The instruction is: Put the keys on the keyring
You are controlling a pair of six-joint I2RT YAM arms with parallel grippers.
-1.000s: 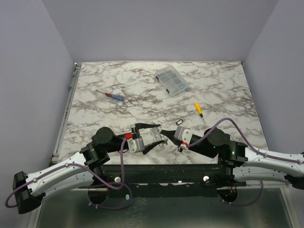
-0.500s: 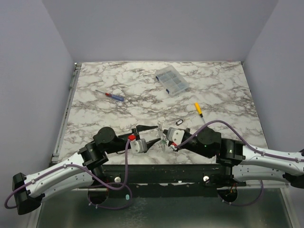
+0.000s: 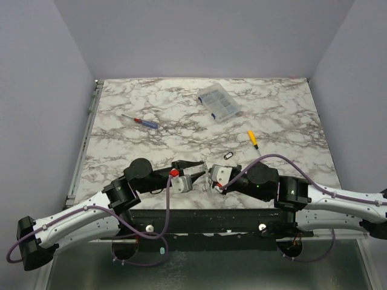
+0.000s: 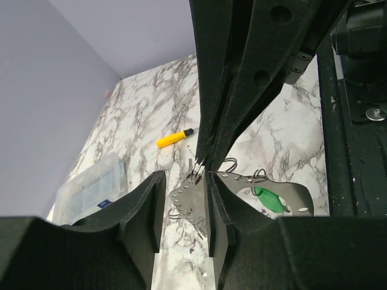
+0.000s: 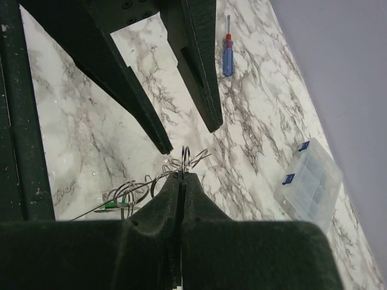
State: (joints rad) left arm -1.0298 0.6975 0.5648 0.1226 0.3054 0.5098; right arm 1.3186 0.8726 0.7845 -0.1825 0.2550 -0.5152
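My right gripper (image 5: 182, 174) is shut on a thin wire keyring (image 5: 186, 156) that stands upright out of its fingertips. Below it trails a loose cluster of silvery keys (image 5: 124, 194) and wire loops with a green tag. In the left wrist view a flat grey metal piece with holes (image 4: 188, 202) stands between the fingers of my left gripper (image 4: 184, 181). It lies against the right-hand finger, with a gap to the left-hand one. The left jaws are open. Both grippers meet tip to tip near the table's front edge (image 3: 204, 172).
A yellow-handled screwdriver (image 3: 253, 139) and a small dark loop (image 3: 228, 156) lie just beyond the right gripper. A blue-handled screwdriver (image 3: 142, 122) lies at the left. A clear compartment box (image 3: 218, 103) sits toward the back. The arms' black mounting rail (image 3: 205, 217) runs along the near edge.
The left gripper has moved right toward the right gripper, and its jaws have narrowed around the metal cluster. The right gripper has shifted slightly left, still shut.
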